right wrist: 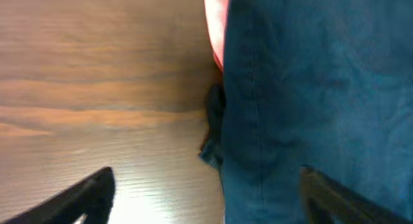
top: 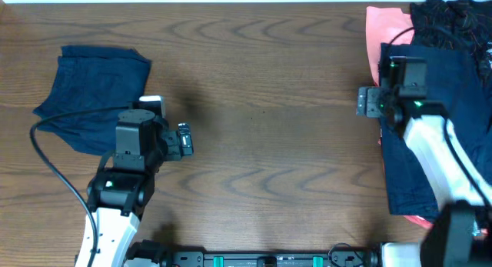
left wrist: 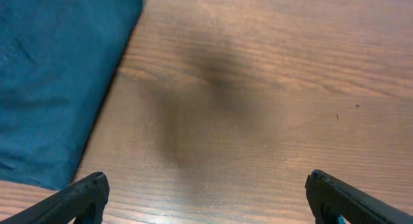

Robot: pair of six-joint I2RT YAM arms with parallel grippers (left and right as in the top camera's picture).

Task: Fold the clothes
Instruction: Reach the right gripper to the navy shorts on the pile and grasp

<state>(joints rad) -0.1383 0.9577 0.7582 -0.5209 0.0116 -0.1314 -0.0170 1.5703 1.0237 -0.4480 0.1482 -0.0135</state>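
A folded navy-blue garment (top: 92, 90) lies at the far left of the table; its edge shows in the left wrist view (left wrist: 58, 75). My left gripper (top: 184, 140) is open and empty (left wrist: 206, 198) over bare wood just right of that garment. A second navy-blue garment (top: 427, 144) lies spread at the right, on top of a salmon-pink one (top: 388, 28). My right gripper (top: 367, 101) is open (right wrist: 206, 198) and hovers over this garment's left edge (right wrist: 310, 88); the edge lies between the fingers, and the pink cloth (right wrist: 216, 17) shows beyond.
A black garment with orange lines (top: 450, 21) is bunched at the far right corner. Bare wooden tabletop (top: 269, 105) stretches between the two arms. The left arm's cable (top: 46, 155) loops over the table at the left.
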